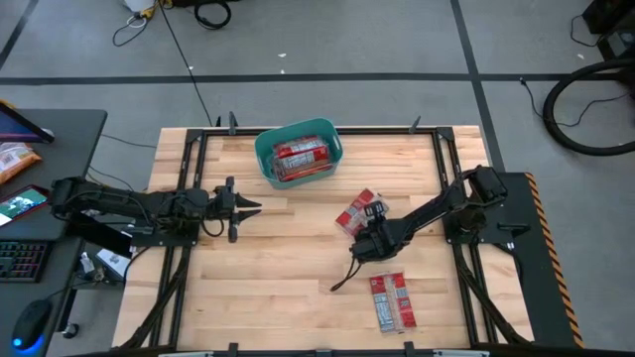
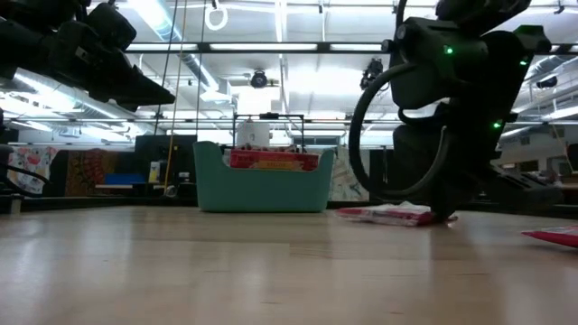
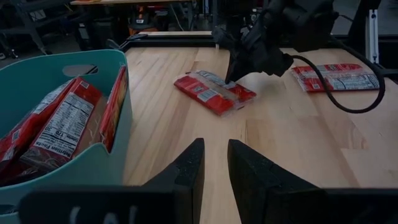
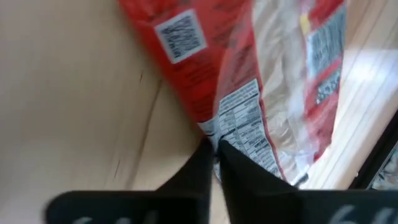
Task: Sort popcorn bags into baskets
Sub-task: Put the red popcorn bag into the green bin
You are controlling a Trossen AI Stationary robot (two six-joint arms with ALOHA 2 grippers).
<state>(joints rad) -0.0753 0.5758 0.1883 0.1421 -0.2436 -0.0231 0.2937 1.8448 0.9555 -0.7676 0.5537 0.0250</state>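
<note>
The teal basket [image 1: 262, 149] stands at the table's far middle with several red popcorn bags [image 1: 301, 159] in it; it also shows in the left wrist view [image 3: 93, 162] and the low view [image 2: 262, 190]. One red bag [image 1: 357, 210] lies flat on the table right of centre. My right gripper [image 1: 370, 232] is shut on its near edge. Another bag [image 1: 390, 300] lies flat nearer the front edge. My left gripper [image 1: 254, 206] hangs above the table, left of centre, slightly open and empty, pointing toward the right. My right gripper pinches the bag's near edge [image 4: 231, 138], by its white label panel, between its two fingers. The fingers point down from above. The bag still lies flat on the table [image 2: 388, 215].
A black cable [image 1: 343, 279] loops from the right arm over the table between the two loose bags. Dark frame rails [image 1: 184, 198] run along the table's left and right sides. A desk with an orange packet [image 1: 15, 161] stands off the table's left.
</note>
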